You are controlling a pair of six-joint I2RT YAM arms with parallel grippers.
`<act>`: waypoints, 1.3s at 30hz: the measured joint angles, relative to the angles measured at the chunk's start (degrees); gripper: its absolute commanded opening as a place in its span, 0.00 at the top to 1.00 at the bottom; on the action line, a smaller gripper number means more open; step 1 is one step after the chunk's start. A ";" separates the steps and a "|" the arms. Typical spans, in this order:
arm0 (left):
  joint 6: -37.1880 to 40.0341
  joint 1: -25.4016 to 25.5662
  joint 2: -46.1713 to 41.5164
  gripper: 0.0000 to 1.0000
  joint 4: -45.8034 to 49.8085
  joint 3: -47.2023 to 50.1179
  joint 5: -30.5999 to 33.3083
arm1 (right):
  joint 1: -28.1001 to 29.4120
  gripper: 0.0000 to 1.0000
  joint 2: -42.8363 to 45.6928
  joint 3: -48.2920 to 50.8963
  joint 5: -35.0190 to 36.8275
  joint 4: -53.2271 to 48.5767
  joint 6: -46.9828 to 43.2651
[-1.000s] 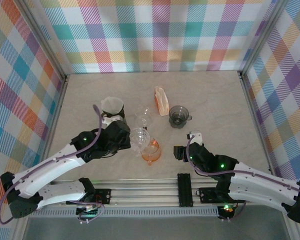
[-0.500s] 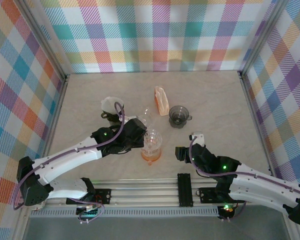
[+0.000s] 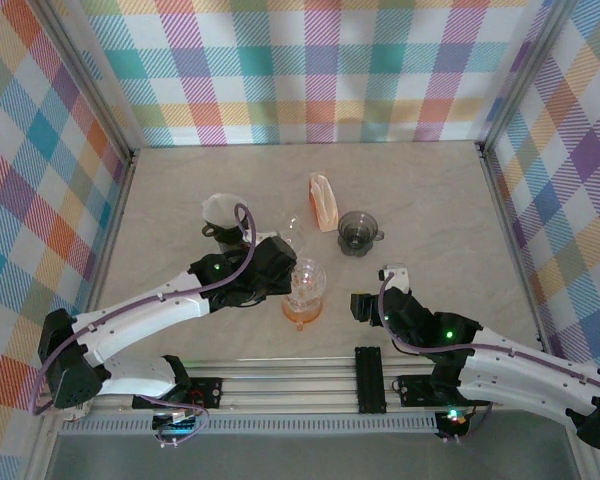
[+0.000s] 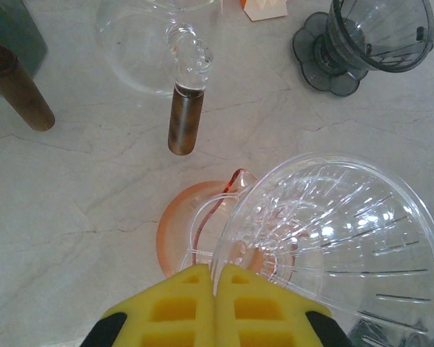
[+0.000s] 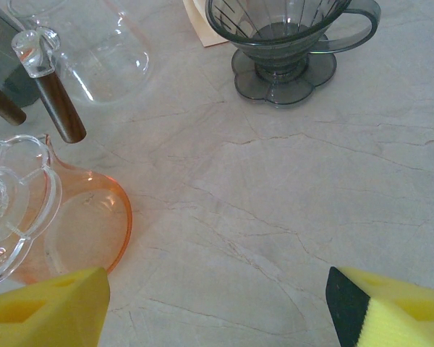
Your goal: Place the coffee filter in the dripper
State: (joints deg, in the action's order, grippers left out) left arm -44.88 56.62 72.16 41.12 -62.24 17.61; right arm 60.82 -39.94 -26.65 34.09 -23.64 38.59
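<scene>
Tabletop (image 4: 94, 181) veined like marble, clear ribbed conical dripper (image 4: 340, 238)

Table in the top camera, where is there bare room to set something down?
Widest bare patch: between the gray dripper and the right wall. A second strip runs along the back wall, behind the filter pack. The centre is crowded: glass carafe, orange pitcher and the clear dripper held by the left gripper.
</scene>
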 measured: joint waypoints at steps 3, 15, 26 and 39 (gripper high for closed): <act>-0.02 0.00 0.44 0.98 -0.24 0.24 0.00 | 0.00 0.20 0.00 0.00 0.00 0.00 0.00; -0.42 0.00 -1.33 0.39 -0.94 1.73 0.70 | 0.00 0.17 -0.04 0.00 -0.26 0.26 -0.04; 1.29 0.00 -11.82 0.00 -0.81 1.79 5.49 | -2.27 0.22 -8.33 -3.87 -3.26 0.24 -1.99; 1.95 0.00 -21.55 0.00 -0.81 11.93 7.34 | -22.58 0.48 -37.70 -33.24 -21.88 5.42 -16.83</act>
State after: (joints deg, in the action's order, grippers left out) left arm -42.94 56.62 50.61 40.32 -50.30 24.95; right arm 38.24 -77.65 -59.90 12.21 -18.22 21.76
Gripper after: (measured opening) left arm 0.998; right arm 0.543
